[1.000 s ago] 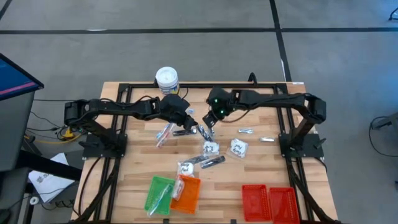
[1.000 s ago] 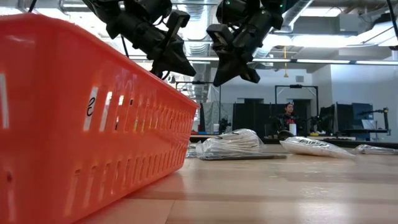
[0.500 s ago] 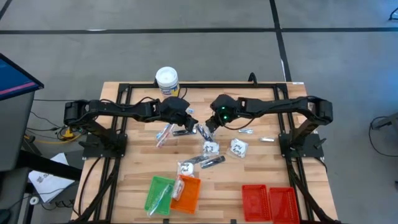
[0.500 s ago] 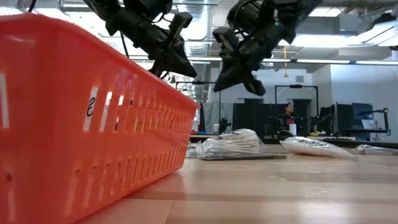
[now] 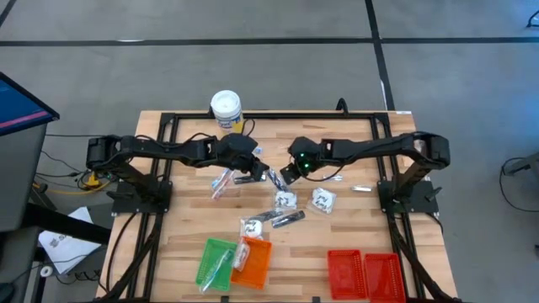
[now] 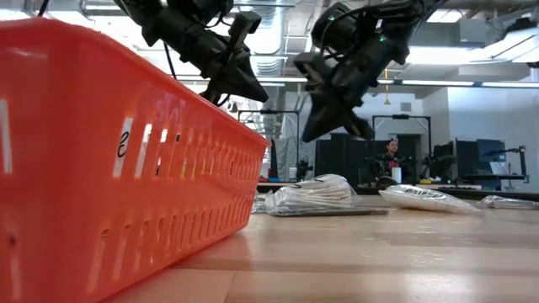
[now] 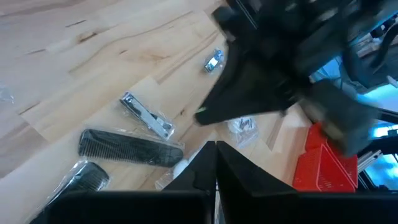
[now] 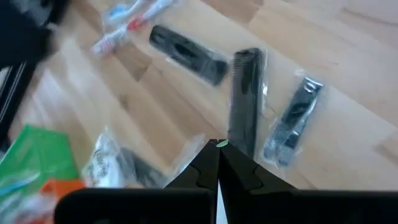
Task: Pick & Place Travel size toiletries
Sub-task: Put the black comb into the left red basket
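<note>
The toiletries lie scattered mid-table: wrapped toothbrushes [image 5: 222, 182], dark combs [image 5: 249, 178] [image 8: 245, 99], white packets [image 5: 286, 200] [image 5: 322, 199], a wrapped dark comb [image 5: 287, 219] and silvery nail clippers [image 5: 333, 177] [image 7: 146, 115]. My left gripper [image 5: 258, 169] [image 7: 216, 145] hovers shut above the combs. My right gripper [image 5: 283, 174] [image 8: 217, 145] hangs shut just to its right, over a wrapped comb and a clipper [image 8: 292, 121]. Both hold nothing and stand well above the table in the low view [image 6: 236, 80] [image 6: 333, 122].
A white-lidded tub [image 5: 226, 107] stands at the far edge. Green [image 5: 215, 263], orange [image 5: 253, 259] and red [image 5: 366, 273] trays sit along the near edge; the orange one fills the low view's left [image 6: 118, 160]. The two grippers are close together. A person [image 6: 389, 151] sits far behind.
My right gripper has moved toward the table's near edge and slightly to the right, sinking a little, still shut. The left gripper has stayed roughly in place. No toiletry has moved.
</note>
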Motion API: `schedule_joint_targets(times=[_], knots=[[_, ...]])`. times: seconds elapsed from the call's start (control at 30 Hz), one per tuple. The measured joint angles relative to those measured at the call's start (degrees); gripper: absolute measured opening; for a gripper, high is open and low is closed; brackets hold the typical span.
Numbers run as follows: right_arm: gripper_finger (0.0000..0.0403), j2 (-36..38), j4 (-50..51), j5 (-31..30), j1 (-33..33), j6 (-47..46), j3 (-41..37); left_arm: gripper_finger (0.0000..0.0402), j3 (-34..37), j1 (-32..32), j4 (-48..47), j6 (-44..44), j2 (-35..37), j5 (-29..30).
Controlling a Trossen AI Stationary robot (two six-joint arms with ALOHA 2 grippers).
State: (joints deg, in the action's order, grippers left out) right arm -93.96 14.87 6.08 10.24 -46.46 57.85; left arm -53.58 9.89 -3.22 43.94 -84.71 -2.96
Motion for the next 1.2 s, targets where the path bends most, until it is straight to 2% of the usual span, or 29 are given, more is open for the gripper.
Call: schedule_joint_targets(times=[0.37,0.9,1.07,1.13,1.2], knots=[[0.0,-0.65,-3.83,-2.84,-3.89,-2.86,-0.05,0.0002,0.0,0.04,0.59,-1.56,0.0,1.11],[0.0,-1.1,-1.79,-3.3,-4.22,-5.92,-0.08,0.0002,0.0,-0.39,0.81,-1.49,0.0,1.29],[0.0,-3.28,-1.47,-4.67,-5.52,-5.94,-0.35,0.0002,0.0,-1.55,0.81,-1.01,0.0,2.0],[0.0,-5.33,-4.79,-4.73,-6.3,-6.1,0.38,0.0002,0.0,-1.93,0.82,-0.61,0.0,1.99],[0.0,-6.19,-2.49,-4.28,-6.73,-6.07,-0.24,0.0002,-0.02,-2.16,0.87,-0.23,-0.06,2.2]])
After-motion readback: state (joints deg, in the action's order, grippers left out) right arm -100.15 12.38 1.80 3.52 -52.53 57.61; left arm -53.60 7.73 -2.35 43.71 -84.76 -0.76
